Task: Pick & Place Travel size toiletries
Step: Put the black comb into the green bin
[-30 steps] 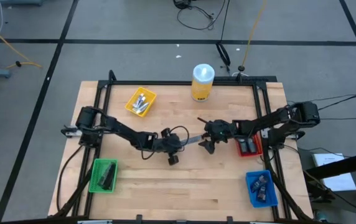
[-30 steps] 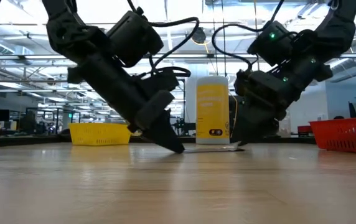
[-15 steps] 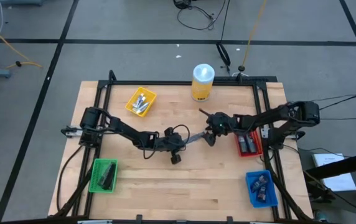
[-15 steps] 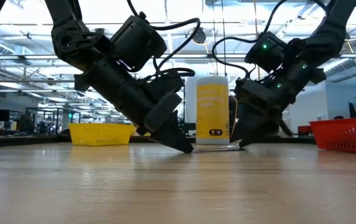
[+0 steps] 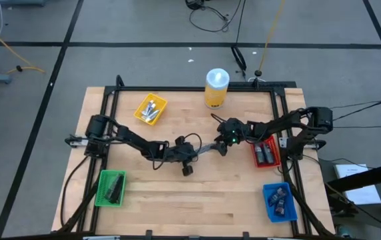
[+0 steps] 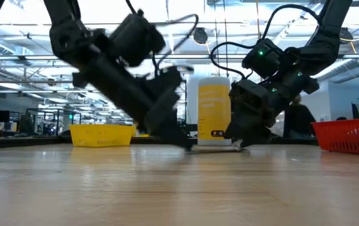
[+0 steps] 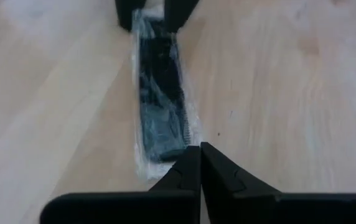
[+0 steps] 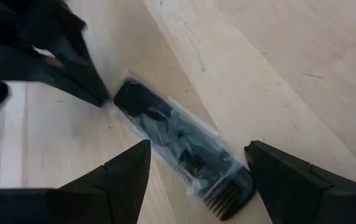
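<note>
While left gripper (image 7: pixel 200 163) is shut just off comb packet (image 7: pixel 159 99) | right gripper (image 8: pixel 193 171) lowered, open

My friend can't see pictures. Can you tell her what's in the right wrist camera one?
A black comb sealed in a clear wrapper lies flat on the wooden table. The right gripper has its fingers open on either side of the comb, and the left gripper is shut just off the wrapper's far end.

yellow canister (image 5: pixel 217 88), yellow bin (image 5: pixel 150 109), green bin (image 5: pixel 110 187), red bin (image 5: pixel 266 154), blue bin (image 5: pixel 279 202)
</note>
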